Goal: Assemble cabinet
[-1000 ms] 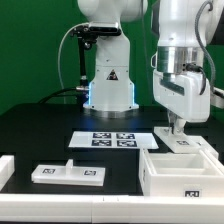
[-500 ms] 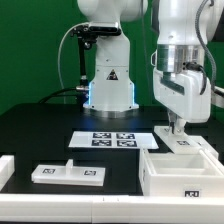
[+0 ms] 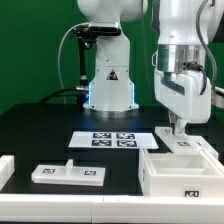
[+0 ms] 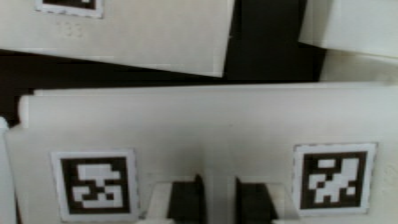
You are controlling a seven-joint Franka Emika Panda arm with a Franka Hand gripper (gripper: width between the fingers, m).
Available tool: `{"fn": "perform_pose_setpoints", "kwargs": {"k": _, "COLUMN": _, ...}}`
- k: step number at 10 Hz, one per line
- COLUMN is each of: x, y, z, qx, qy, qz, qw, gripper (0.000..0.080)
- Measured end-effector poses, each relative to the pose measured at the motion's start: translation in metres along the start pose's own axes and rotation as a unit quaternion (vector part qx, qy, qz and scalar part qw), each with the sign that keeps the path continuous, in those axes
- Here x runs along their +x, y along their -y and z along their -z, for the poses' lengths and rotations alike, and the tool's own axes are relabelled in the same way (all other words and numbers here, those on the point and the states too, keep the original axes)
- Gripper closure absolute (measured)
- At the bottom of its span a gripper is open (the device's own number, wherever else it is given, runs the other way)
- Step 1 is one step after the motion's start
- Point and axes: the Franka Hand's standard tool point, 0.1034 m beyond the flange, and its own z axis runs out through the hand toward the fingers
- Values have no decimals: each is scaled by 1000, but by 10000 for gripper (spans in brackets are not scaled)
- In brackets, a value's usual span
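Observation:
The cabinet's white box body (image 3: 186, 172) stands open-topped at the exterior view's right, with a tag on its front. My gripper (image 3: 178, 131) reaches straight down onto a separate tagged white panel over the back of the box. In the wrist view that panel fills the lower part of the picture, with two tags on it. My gripper (image 4: 221, 202) has its dark fingers (image 4: 180, 204) close together, with the upright tab of that white panel between them. A smaller white panel (image 3: 70, 173) with tags lies flat at the front left, away from the gripper.
The marker board (image 3: 110, 140) lies in the middle of the black table, just left of the box; it does not show in the wrist view (image 4: 134, 40). Another white part (image 3: 5, 168) sits at the far left edge. The white pedestal (image 3: 108, 85) stands behind.

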Motion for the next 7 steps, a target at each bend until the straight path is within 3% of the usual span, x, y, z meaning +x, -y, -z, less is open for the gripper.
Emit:
{"fn": "perform_pose_setpoints", "kwargs": {"k": 3, "x": 3, "y": 20, "z": -3, "qx": 11, "qy": -7, "qz": -13, "qw": 1000, "gripper": 735}}
{"fn": "perform_pose_setpoints", "kwargs": {"k": 7, "x": 3, "y": 20, "z": -3, "qx": 14, "qy": -6, "qz": -16, "qw": 1000, "gripper": 735}}
